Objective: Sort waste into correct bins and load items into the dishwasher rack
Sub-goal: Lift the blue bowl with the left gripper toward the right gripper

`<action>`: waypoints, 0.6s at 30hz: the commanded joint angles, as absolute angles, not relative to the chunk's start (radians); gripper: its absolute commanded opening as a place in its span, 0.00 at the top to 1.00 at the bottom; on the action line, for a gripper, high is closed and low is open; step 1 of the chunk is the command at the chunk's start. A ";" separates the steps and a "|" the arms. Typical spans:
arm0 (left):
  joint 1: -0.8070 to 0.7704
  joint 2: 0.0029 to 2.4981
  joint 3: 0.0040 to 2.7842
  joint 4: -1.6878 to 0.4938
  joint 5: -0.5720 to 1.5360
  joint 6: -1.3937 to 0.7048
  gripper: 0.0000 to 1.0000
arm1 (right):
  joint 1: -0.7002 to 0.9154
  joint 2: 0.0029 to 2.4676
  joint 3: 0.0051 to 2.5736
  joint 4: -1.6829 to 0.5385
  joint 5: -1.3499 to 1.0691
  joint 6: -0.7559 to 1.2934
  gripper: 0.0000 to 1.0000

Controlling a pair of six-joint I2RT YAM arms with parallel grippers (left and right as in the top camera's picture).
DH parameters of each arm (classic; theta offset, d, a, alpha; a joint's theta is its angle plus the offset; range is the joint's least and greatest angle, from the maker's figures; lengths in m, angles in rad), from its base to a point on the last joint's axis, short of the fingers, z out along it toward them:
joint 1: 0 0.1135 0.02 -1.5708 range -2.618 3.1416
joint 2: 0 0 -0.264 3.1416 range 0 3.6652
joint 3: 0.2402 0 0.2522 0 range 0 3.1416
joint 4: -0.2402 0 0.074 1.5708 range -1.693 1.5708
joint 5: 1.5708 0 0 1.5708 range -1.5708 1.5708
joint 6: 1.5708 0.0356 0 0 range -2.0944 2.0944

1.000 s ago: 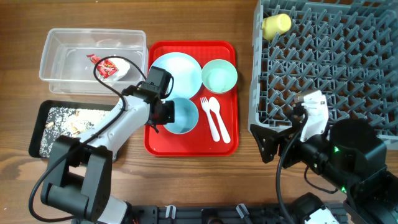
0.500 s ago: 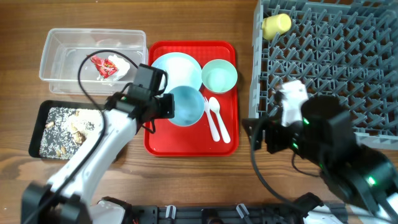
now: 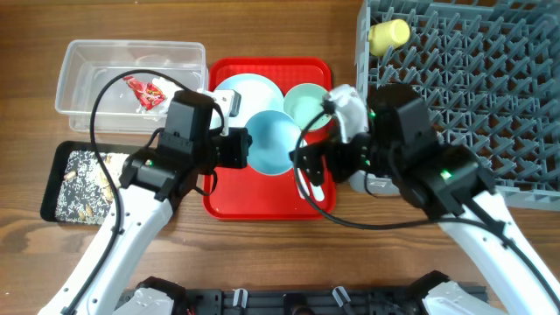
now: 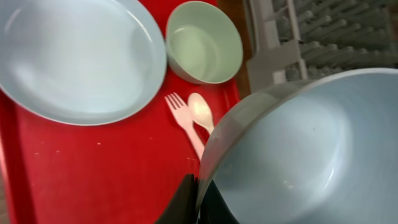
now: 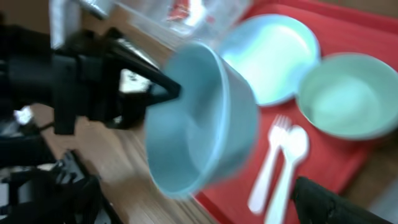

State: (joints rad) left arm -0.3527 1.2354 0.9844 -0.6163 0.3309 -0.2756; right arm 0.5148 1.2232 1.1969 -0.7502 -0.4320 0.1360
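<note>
My left gripper [image 3: 238, 149] is shut on the rim of a pale blue bowl [image 3: 273, 143] and holds it tilted above the red serving tray [image 3: 262, 203]. In the left wrist view its fingers [image 4: 186, 200] pinch the bowl's wall [image 4: 298, 149]. My right gripper [image 3: 308, 166] is open and empty just right of the bowl. In the blurred right wrist view it [image 5: 189, 190] faces the bowl [image 5: 199, 118]. The plate [image 3: 241, 90], second bowl [image 3: 306, 107], fork [image 4: 183, 115] and spoon [image 4: 201, 112] lie on the tray. The yellow cup [image 3: 388, 35] lies in the grey rack [image 3: 472, 70].
The clear tub [image 3: 87, 70] at far left holds a red wrapper [image 3: 144, 92] and white tissue. The black tray [image 3: 61, 179] in front of it holds food scraps [image 3: 96, 171]. The right arm crosses the rack's near-left corner.
My left gripper has lifted the bowl off the tray and carried it right. My right arm has swung left from beside the rack to over the tray, up to the bowl.
</note>
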 commanded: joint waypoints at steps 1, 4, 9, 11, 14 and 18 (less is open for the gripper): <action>-0.355 1.216 0.980 -0.608 0.442 -0.273 0.96 | 0.517 1.245 1.196 -0.718 -0.512 0.078 0.00; -0.355 1.215 0.980 -0.603 0.466 -0.273 0.96 | 0.516 1.252 1.196 -0.716 -0.476 0.078 0.00; -0.355 1.214 0.980 -0.568 0.506 -0.274 0.96 | 0.516 1.253 1.195 -0.718 -0.421 0.078 0.00; -0.355 1.210 0.980 -0.562 0.507 -0.274 0.96 | 0.515 1.253 1.195 -0.719 -0.418 0.078 0.00; -0.355 1.198 0.980 -0.548 0.521 -0.274 0.96 | 0.508 1.253 1.195 -0.723 -0.419 0.087 0.00; -0.355 1.172 0.980 -0.514 0.546 -0.275 0.96 | 0.489 1.253 1.195 -0.723 -0.476 0.115 0.00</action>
